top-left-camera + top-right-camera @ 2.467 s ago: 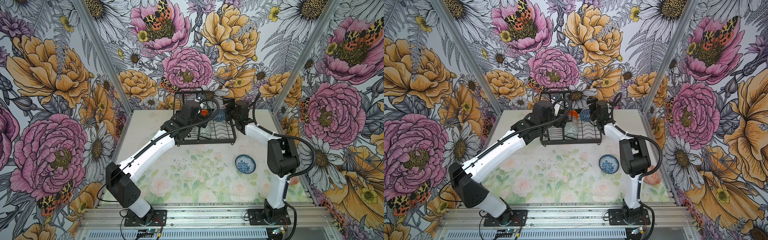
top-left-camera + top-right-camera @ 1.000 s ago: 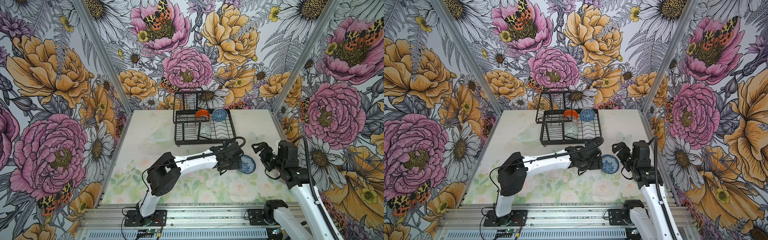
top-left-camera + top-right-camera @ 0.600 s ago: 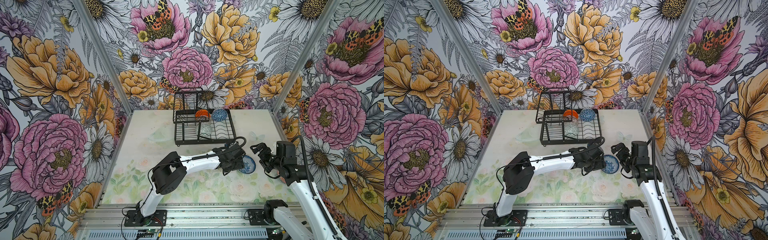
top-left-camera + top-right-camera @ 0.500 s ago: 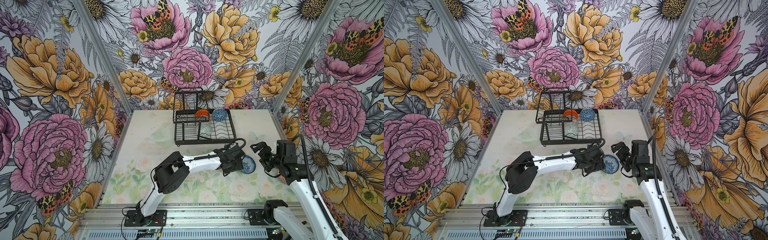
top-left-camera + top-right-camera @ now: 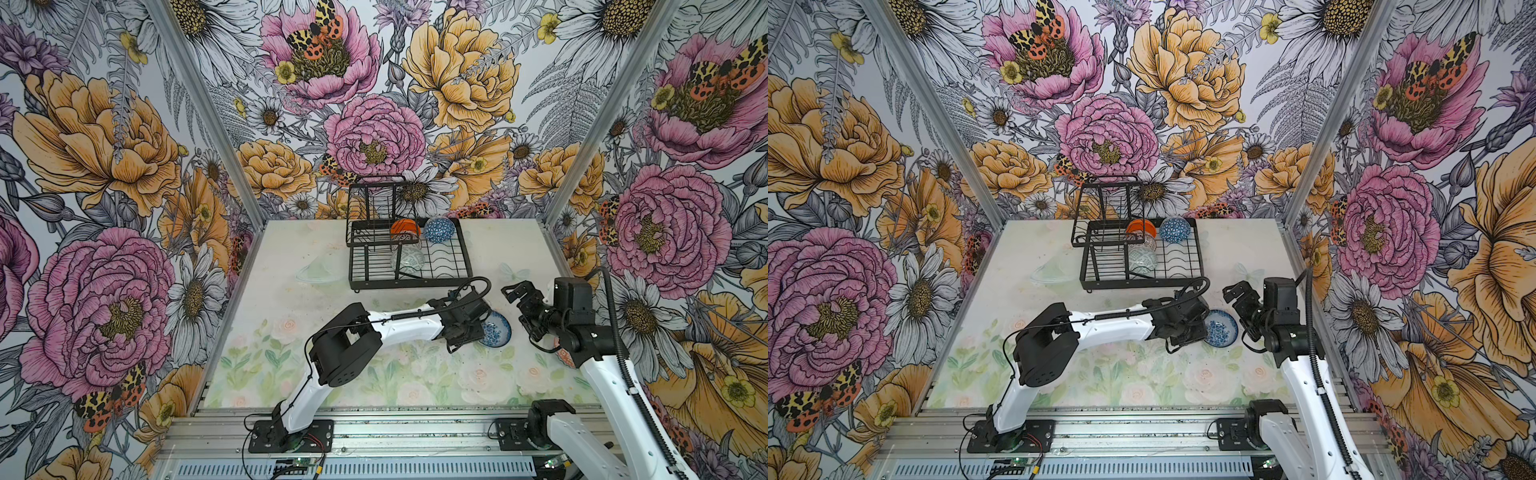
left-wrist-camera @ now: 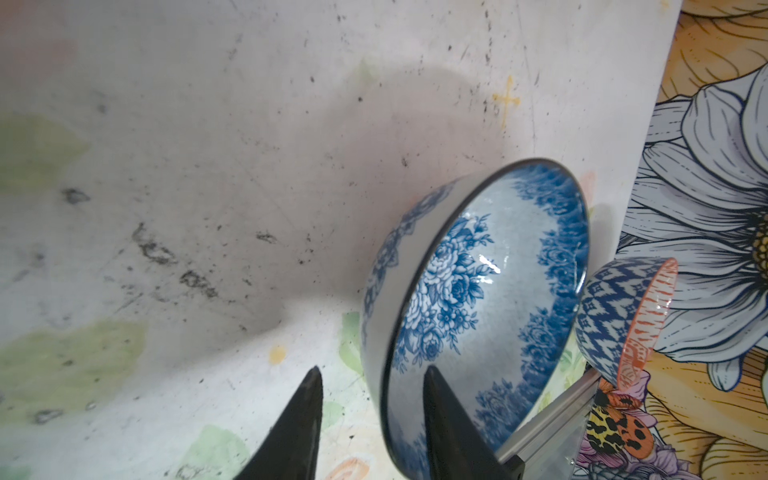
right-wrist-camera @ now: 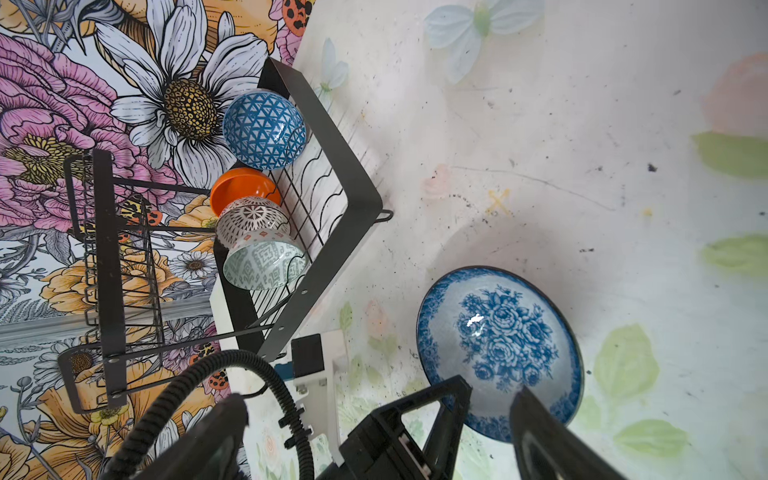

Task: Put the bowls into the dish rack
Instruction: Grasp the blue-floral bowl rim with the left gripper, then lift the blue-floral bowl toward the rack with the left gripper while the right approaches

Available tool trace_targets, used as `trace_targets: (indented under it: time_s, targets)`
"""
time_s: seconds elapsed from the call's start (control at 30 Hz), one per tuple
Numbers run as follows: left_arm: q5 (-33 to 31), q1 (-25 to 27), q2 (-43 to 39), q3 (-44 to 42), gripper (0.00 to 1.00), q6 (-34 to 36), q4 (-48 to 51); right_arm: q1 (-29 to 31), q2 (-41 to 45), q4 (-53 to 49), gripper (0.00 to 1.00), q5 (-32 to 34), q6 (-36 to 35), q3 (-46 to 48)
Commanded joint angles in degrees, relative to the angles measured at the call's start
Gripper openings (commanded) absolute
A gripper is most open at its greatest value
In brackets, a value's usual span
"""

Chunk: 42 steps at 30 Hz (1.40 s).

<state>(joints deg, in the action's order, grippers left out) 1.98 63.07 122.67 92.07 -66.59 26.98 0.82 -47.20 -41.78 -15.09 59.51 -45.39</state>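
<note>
A blue-white floral bowl [image 5: 496, 330] [image 5: 1223, 328] [image 7: 498, 345] lies on the table at the right front. My left gripper [image 5: 478, 328] [image 5: 1200, 326] [image 6: 370, 395] straddles its near rim. One finger [image 6: 440, 415] is inside the bowl [image 6: 478, 291], the other stands outside with a gap to the wall. My right gripper [image 5: 521, 309] [image 5: 1241, 305] [image 7: 378, 440] hangs wide open just right of the bowl, holding nothing. The black dish rack [image 5: 411, 286] [image 7: 332, 208] at the back holds orange [image 5: 405, 228], blue geometric [image 5: 439, 229], lattice [image 7: 249, 220] and grey-green [image 5: 407, 259] bowls.
A red-orange patterned bowl [image 6: 623, 316] [image 5: 563, 357] sits by the right wall, mostly hidden behind my right arm. Flowered walls close in three sides.
Both arms have come away from the rack. The left gripper reached the floral bowl and its jaws have been narrowing round the rim. The right arm barely moved in the last second.
</note>
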Motion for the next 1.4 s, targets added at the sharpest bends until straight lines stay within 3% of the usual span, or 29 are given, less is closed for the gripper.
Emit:
trace_targets:
  time_s: [0.0,0.23,0.4,0.57,0.7,0.83,1.03,1.23,1.37]
  targets:
    - [-1.5,-0.5,1.6,1.5,0.4,-0.2,-0.9,0.2,-0.4,0.1,0.99,0.8,0.5,-1.8]
    - [-1.7,-0.5,3.3,3.1,0.35,-1.1,-0.9,0.1,-1.2,0.0,0.99,1.2,0.9,-2.9]
    - [-1.9,-1.1,3.0,2.7,0.22,-1.6,-1.3,-0.4,-1.3,0.0,0.99,1.1,1.9,-2.7]
    - [-1.8,-2.1,2.0,2.5,0.0,-0.2,-1.3,-1.0,-1.2,0.1,0.99,1.0,2.8,-2.5]
    - [-2.7,-3.2,-0.3,1.7,0.0,0.5,-1.3,-1.5,-1.5,0.2,0.99,0.9,4.1,-3.2]
    - [-7.5,-4.7,-6.0,0.9,0.0,3.2,-1.2,-1.7,-2.2,0.3,0.99,0.8,5.1,-5.7]
    - [-20.1,-6.2,-15.0,2.2,0.0,7.5,-1.4,-1.5,-4.9,1.8,0.99,-1.5,8.4,-13.1]
    - [-36.1,-6.1,-23.1,2.4,0.0,14.3,-6.4,0.3,-10.3,2.4,0.99,-4.3,11.8,-25.5]
    - [-41.4,-7.7,-24.7,3.0,0.0,20.8,-13.2,1.8,-15.3,2.7,0.99,-5.0,13.4,-36.2]
